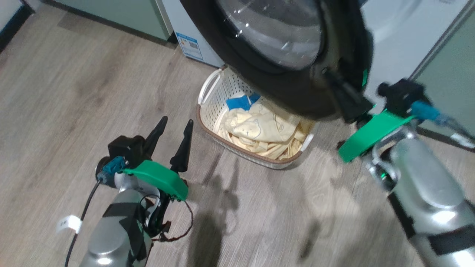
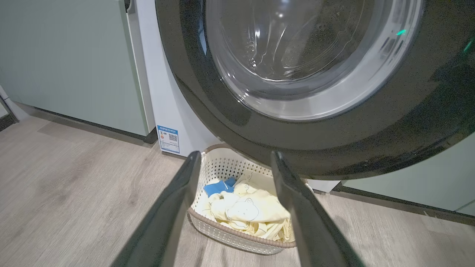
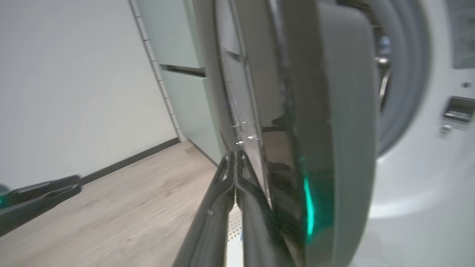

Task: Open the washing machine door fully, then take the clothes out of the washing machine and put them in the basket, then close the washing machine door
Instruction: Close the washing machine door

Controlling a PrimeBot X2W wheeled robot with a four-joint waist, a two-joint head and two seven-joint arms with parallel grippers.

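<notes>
The washing machine door (image 1: 297, 66), with its black rim and glass bowl, stands partly swung out from the white washing machine (image 1: 397, 33) and hangs over the basket (image 1: 211, 104). The cream basket sits on the floor and holds the pale yellow clothes (image 1: 259, 129), one with blue patches. My right gripper (image 1: 328, 74) is shut, its fingers laid against the door's rim; in the right wrist view the shut fingertips (image 3: 234, 155) touch the door (image 3: 297, 111) seen edge-on. My left gripper (image 1: 176, 124) stands open over the floor to the left of the basket, empty, pointing at the basket (image 2: 230, 237) and clothes (image 2: 245, 211).
Green cabinets (image 1: 122, 15) flank the machine, one on the left and another on the right (image 1: 449, 74). A blue label (image 1: 190, 46) is stuck low on the machine's front. Wood floor (image 1: 74, 92) spreads open to the left and front. The grey gasket (image 3: 404, 92) shows behind the door.
</notes>
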